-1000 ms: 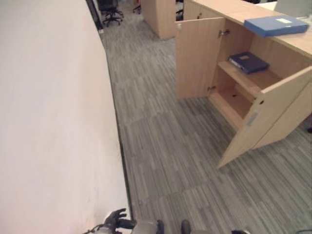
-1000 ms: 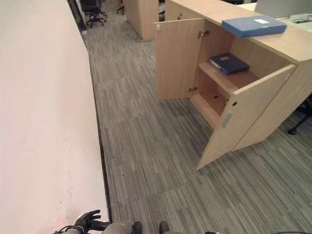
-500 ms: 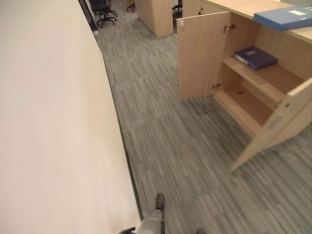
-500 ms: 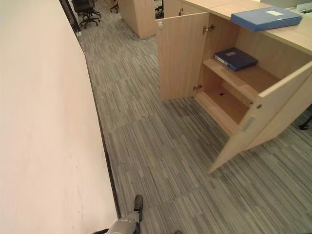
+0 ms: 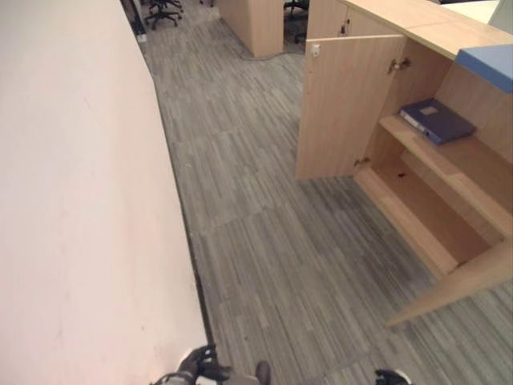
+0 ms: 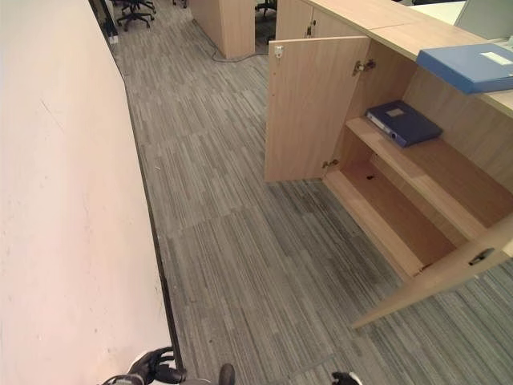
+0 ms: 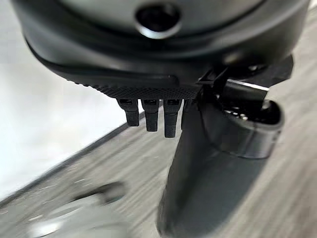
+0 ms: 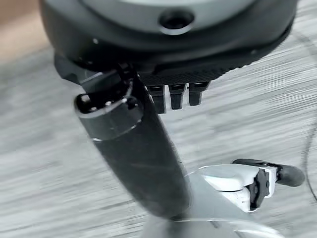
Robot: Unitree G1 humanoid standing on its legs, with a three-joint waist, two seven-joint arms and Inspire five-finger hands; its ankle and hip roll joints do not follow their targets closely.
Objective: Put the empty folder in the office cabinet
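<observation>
Standing open at the right of the room, the office cabinet (image 6: pixel 417 200) is showing both its doors swung wide, the far door (image 6: pixel 309 108) upright and the near door (image 6: pixel 449 273) angling out over the grey carpet floor (image 6: pixel 256 241). A dark blue folder (image 6: pixel 403 123) is lying flat on the cabinet's upper shelf (image 6: pixel 433 172), and the lower shelf (image 6: pixel 389 220) beneath it is sitting bare. A lighter blue folder (image 6: pixel 473 66) is resting on the desk (image 6: pixel 401 24) that tops the cabinet, right at its front edge, well apart from both hands.

The robot's left hand (image 5: pixel 196 367) is hanging low beside the pale wall (image 5: pixel 80 200), its fingers (image 7: pixel 151 116) reaching straight down and spread loose, gripping nothing. The right hand (image 8: pixel 168 29) is hanging over the carpet, its fingers (image 8: pixel 178 96) likewise pointing straight and relaxed, with nothing in them.

Office chairs (image 5: pixel 160 10) are sitting far off at the end of the aisle, next to another wooden cabinet unit (image 5: pixel 252 24).
</observation>
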